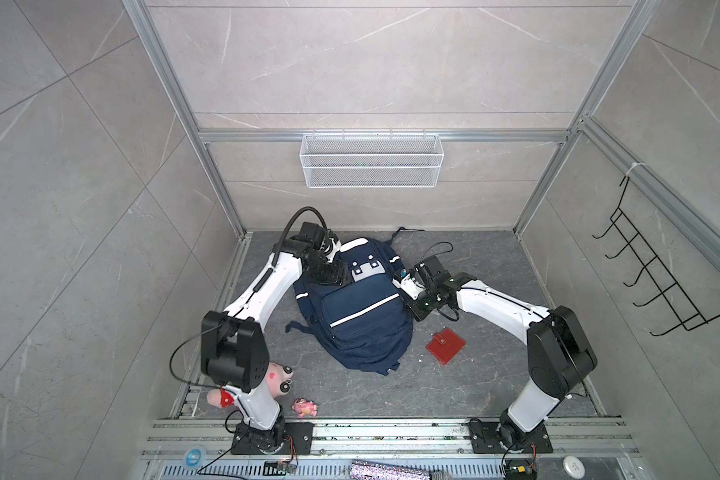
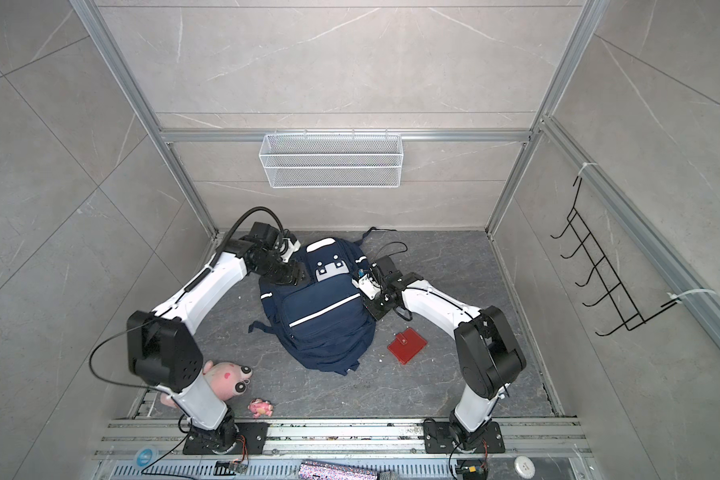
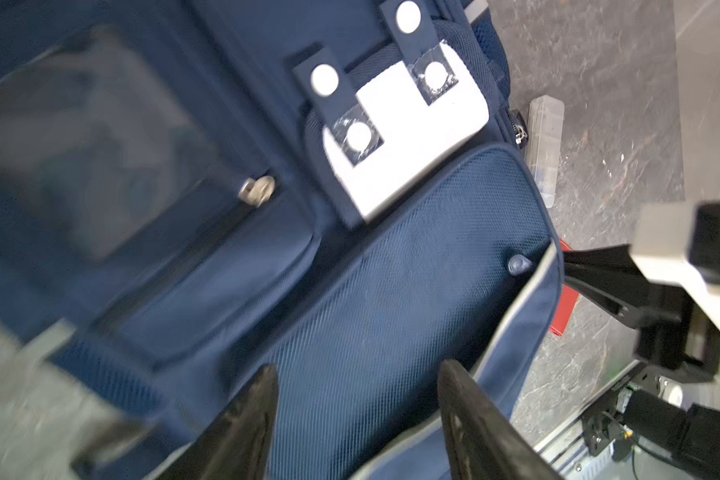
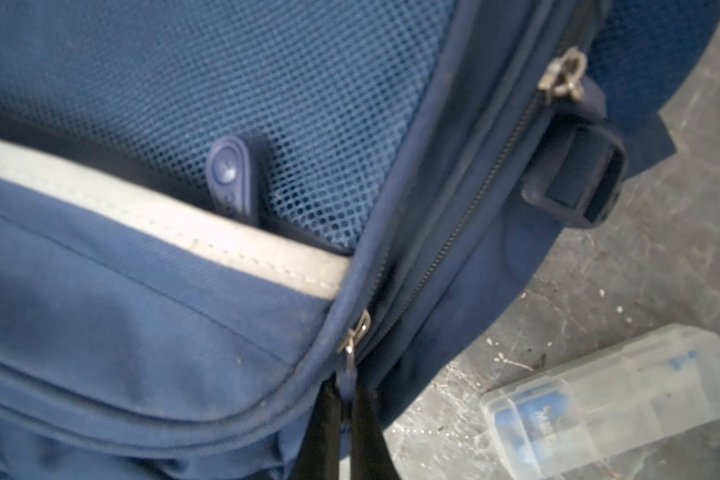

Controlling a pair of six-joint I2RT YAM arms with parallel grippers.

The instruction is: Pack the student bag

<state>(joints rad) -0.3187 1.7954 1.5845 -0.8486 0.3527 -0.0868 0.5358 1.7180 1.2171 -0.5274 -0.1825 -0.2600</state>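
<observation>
Read the dial from the student bag [image 1: 356,320]: six toward the arm bases, twelve toward the far wall.

Nearest are two pink toys. A small pink figure [image 1: 305,408] lies free on the floor at seven. A large pink plush [image 1: 277,372] sits nearer eight, its body partly hidden behind the left arm's black elbow. One red wallet [image 1: 445,345] lies flat at four, near the bag's lower edge but apart from it.

The one bag lies front-up in the middle of the dark floor, top toward twelve, with a strap trailing out at nine. The left wrist view shows its grey-white patch [image 3: 408,137] with four pale round dots.

Two grippers are at the bag. The right gripper [image 4: 347,388] is at its two-to-three o'clock edge, black fingers pinched tight on a blue zip pull [image 4: 346,372] that hangs from a metal slider. The left gripper [image 3: 359,365] stands at eleven over the blue mesh panel, fingers spread apart and holding nothing. Whether it touches the fabric I cannot tell. Its body covers that corner of the bag in both top views.

One clear plastic case [image 4: 616,395] lies on the floor just beside the bag's edge, near the right gripper.

Farthest, one white wire basket [image 1: 371,166] hangs on the far wall at twelve. One black hook rack [image 1: 657,260] hangs on the side wall at three, well apart.
</observation>
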